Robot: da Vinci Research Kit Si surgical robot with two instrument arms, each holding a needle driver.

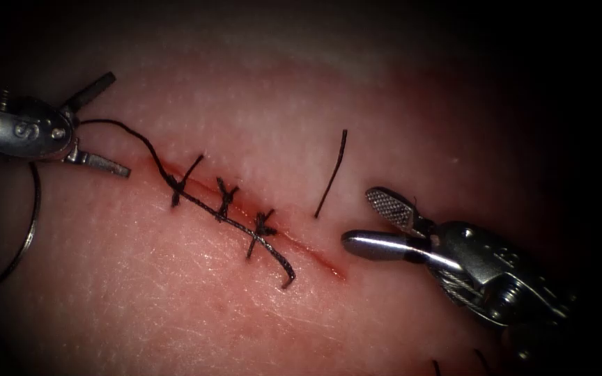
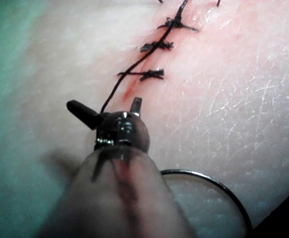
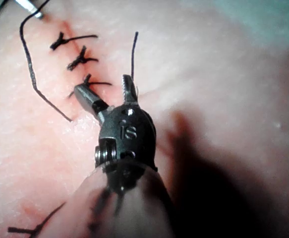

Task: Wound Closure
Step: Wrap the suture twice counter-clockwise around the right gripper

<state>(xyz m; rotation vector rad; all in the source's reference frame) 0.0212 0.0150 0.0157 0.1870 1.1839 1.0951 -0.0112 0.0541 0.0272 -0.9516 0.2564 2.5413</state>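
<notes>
- Where the light falls, the tissue [image 1: 196,292] is pale pink and finely creased; beyond it everything drops to black.
- The cut [image 1: 245,216] runs diagonally, upper left to lower right, with red fluid [image 1: 325,264] along its line and at its lower end.
- Three stitches [image 1: 226,198] cross the cut, knotted; a strand of thread [image 1: 273,254] lies along the cut over them and ends free just past the third.
- The thread leads from the top stitch up in an arc [image 1: 130,132] to the left tool.
- A loose cut end of thread [image 1: 332,174] lies on the tissue right of the cut, well clear of the stitches and just above the right tool.
- More dark thread ends [image 3: 35,225] lie near the right tool's shaft in the right wrist view.
- Left tool [image 1: 102,129]: left of the cut, fingers [image 1: 92,90] spread wide, gripping nothing; the thread runs in at their base.
- Needle [image 1: 33,223]: lying free on the tissue below the left tool, far left of the cut, not in the tissue, curve bowing right.
- Right tool [image 1: 377,223]: right of the cut's lower end, fingers [image 1: 391,207] parted, holding nothing, tips aimed at the cut.
</notes>
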